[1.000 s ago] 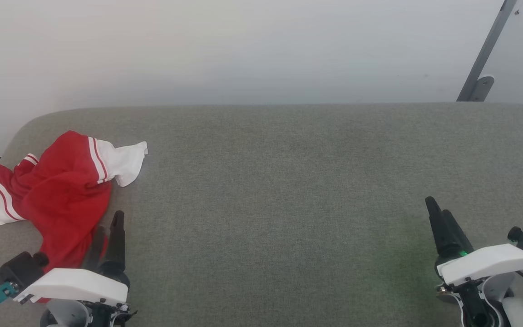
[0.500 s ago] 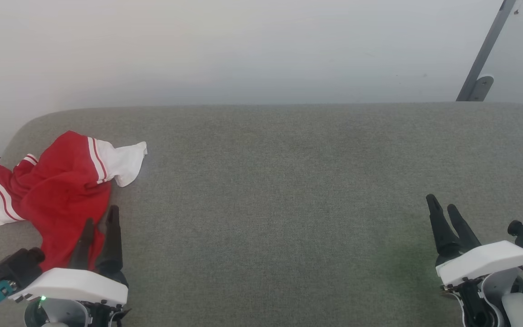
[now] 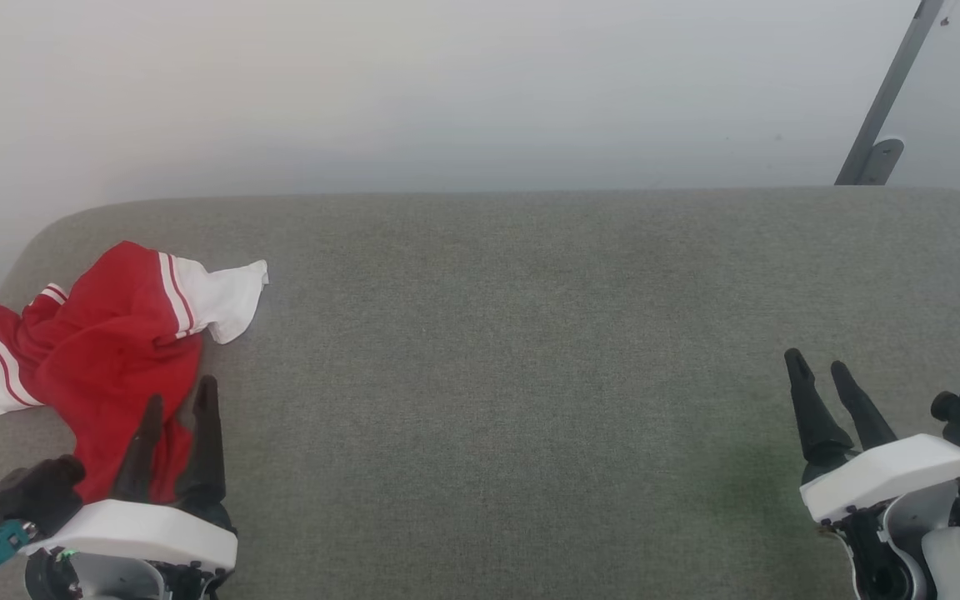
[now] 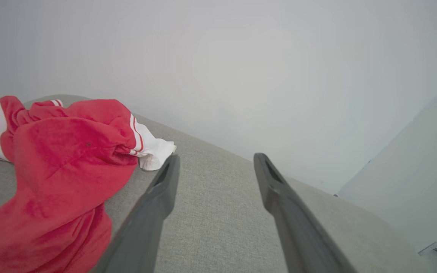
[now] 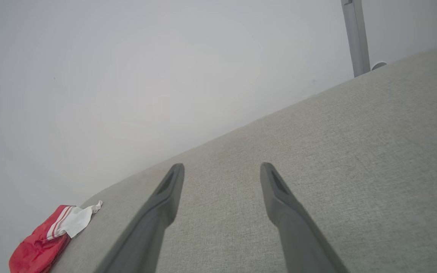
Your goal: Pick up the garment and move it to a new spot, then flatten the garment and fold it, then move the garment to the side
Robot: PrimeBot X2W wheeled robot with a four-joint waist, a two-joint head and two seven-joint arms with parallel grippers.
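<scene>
1. Left gripper (image 3: pixel 180 392): spread and empty, at 7 o'clock in the head view. One finger over the near red end of the garment (image 3: pixel 113 350), the other just beside its edge. Touching or not: not touching, well above the cloth.
2. Right gripper (image 3: pixel 817 362): spread as well, holding nothing, at 4 o'clock, well apart from the cloth.
3. Garment: crumpled in a heap at 9 o'clock on the grey cushion (image 3: pixel 530 375), with a white sleeve (image 3: pixel 226 300) trailing toward 1 o'clock from the heap.
4. Handling, as a judgement: light, limp and soft. Likely to sag and unfurl once lifted. Not fragile, hardly slippery. Expect some drag on the coarse upholstery.
5. Hold: pinch a raised red fold close to the fingertips, or the seam beside the white sleeve. Gather a few layers, not the whole heap.
6. Edges: rounded cushion corner close by at 9 o'clock, wall (image 3: pixel 447 83) behind at 12. Avoid nudging cloth over that left rim.
7. Room: wide bare stretch from centre toward 3 o'clock, probably ample for laying flat and folding.
</scene>
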